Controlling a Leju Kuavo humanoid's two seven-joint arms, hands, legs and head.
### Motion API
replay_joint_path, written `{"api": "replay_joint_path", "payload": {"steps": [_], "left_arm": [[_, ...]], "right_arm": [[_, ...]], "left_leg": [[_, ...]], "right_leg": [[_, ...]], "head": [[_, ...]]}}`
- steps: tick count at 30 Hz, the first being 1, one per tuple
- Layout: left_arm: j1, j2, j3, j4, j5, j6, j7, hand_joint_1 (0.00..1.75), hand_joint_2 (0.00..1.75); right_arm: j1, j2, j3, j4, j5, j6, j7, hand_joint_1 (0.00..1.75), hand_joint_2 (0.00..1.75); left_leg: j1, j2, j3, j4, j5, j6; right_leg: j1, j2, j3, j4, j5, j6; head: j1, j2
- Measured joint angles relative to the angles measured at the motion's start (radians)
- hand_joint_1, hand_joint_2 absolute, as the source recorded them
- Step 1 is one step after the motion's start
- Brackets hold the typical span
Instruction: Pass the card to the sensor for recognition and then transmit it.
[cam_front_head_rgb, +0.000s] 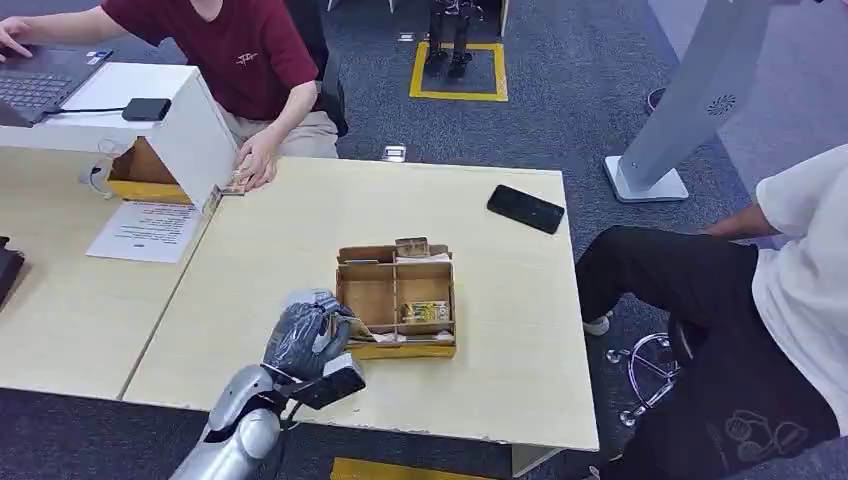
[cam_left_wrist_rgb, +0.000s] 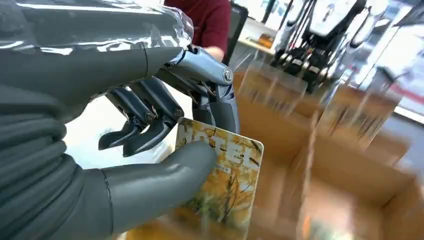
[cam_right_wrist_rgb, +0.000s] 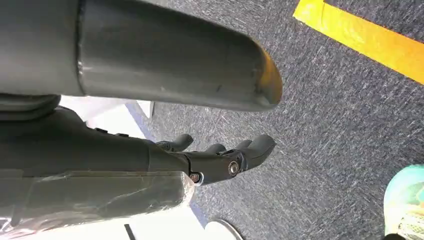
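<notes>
Pinching a yellow autumn-leaf hotel card (cam_left_wrist_rgb: 227, 185) between thick grey thumb and dark fingers (cam_left_wrist_rgb: 150, 131): left hand (cam_front_head_rgb: 305, 335), poised at the left edge of a compartmented brown cardboard box (cam_front_head_rgb: 395, 298) on the pale wooden table (cam_front_head_rgb: 300, 215). Card lettered "HOTEL" across its upper part, tilted, just beside the box wall. Another small yellowish card (cam_front_head_rgb: 426, 311) lying in one right-hand compartment of the box. Hanging low over dark grey carpet (cam_right_wrist_rgb: 320, 110) near a yellow floor stripe (cam_right_wrist_rgb: 370, 37): right hand (cam_right_wrist_rgb: 220, 157), fingers loosely extended, apart, holding nothing. Farther off on the table, a flat black phone (cam_front_head_rgb: 526, 209) near the far right corner. Seated behind the table, a person in a maroon shirt (cam_front_head_rgb: 215, 50), one hand resting by a white sensor stand (cam_front_head_rgb: 170, 115).
</notes>
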Motion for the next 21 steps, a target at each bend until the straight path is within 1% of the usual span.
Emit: {"api": "replay_joint_path", "payload": {"steps": [2,4,5,6,8,12,15,21], "left_arm": [[-0.039,0.045,0.005,-0.061,0.03,-0.084,0.029,1.75,1.75],[-0.104,0.089,0.016,-0.101,0.067,-0.158,0.05,1.75,1.75],[-0.143,0.119,0.029,-0.121,0.089,-0.203,0.06,1.75,1.75],[-0.182,0.14,0.041,-0.134,0.1,-0.232,0.07,1.75,1.75],[-0.25,0.181,0.057,-0.149,0.111,-0.267,0.082,1.75,1.75],[-0.337,0.238,0.084,-0.158,0.127,-0.308,0.101,1.75,1.75],[-0.37,0.27,0.096,-0.159,0.128,-0.316,0.102,1.75,1.75],[-0.406,0.301,0.107,-0.159,0.127,-0.324,0.118,1.75,1.75]], "right_arm": [[0.0,0.0,0.0,0.0,0.0,0.0,0.002,0.0,0.0],[0.0,-0.002,-0.002,-0.001,0.0,0.0,0.004,0.0,0.0],[0.0,-0.003,-0.004,-0.001,0.0,0.0,0.004,0.0,0.0],[0.0,-0.004,-0.005,-0.001,0.0,0.0,0.005,0.0,0.0],[0.0,-0.006,-0.006,-0.001,0.0,0.001,0.01,0.0,0.0],[0.0,-0.007,-0.007,-0.001,0.0,0.004,0.015,0.0,0.0],[0.0,-0.007,-0.01,-0.001,0.0,0.01,0.016,0.0,0.0],[0.0,-0.007,-0.016,-0.001,0.0,0.016,0.011,0.0,0.0]], "left_leg": [[0.001,0.0,0.0,0.0,0.001,-0.001],[0.001,0.0,0.0,0.0,0.002,-0.002],[0.001,0.0,0.0,0.0,0.002,-0.003],[0.001,0.0,0.0,0.0,0.002,-0.003],[0.002,0.0,0.0,0.0,0.003,-0.004],[0.002,0.001,0.0,0.0,0.003,-0.004],[0.002,0.001,0.0,0.0,0.003,-0.004],[0.002,0.001,0.0,0.0,0.003,-0.004]], "right_leg": [[0.0,0.0,0.0,0.0,0.0,0.0],[0.001,0.0,0.0,0.001,0.001,-0.001],[0.001,0.0,0.0,0.001,0.001,-0.002],[0.002,0.0,0.0,0.001,0.002,-0.002],[0.002,0.0,0.0,0.001,0.002,-0.002],[0.002,0.0,0.0,0.002,0.002,-0.003],[0.002,0.0,-0.001,0.002,0.002,-0.003],[0.002,0.0,-0.001,0.001,0.002,-0.003]], "head": [[0.0,0.0],[0.0,0.0],[0.0,0.0],[0.0,0.0],[0.001,0.0],[0.0,0.0],[0.0,0.0],[0.0,0.0]]}}
